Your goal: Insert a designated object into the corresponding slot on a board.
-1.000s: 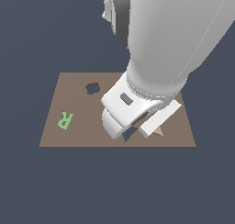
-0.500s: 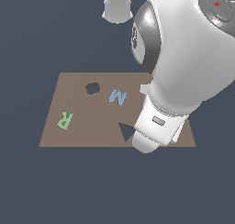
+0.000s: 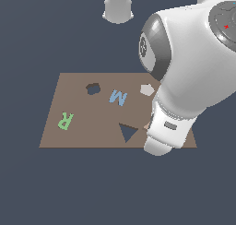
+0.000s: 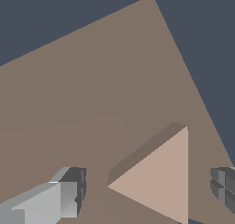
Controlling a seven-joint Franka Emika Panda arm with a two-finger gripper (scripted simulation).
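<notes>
In the exterior view, the brown board [image 3: 83, 122] lies flat on the dark surface [image 3: 69, 187], and the white arm [image 3: 189, 76] covers its corner at the exterior view's right. The dark triangular slot [image 3: 126, 132] sits near the board's near edge, empty; a sliver of the tan triangle piece [image 3: 147, 126] peeks out just beside the arm, close to the slot but apart from it. Farther back lie a blue letter M [image 3: 118, 97], a whitish pentagon piece [image 3: 147, 89], a dark flower-like hole [image 3: 93, 88] and a green letter R [image 3: 65, 120]. In the wrist view, the gripper [image 4: 149, 191] is spread wide, its fingers [image 4: 69, 191] on either side of the triangle piece [image 4: 158, 179], which rests on the board [image 4: 92, 81] without either finger touching it.
</notes>
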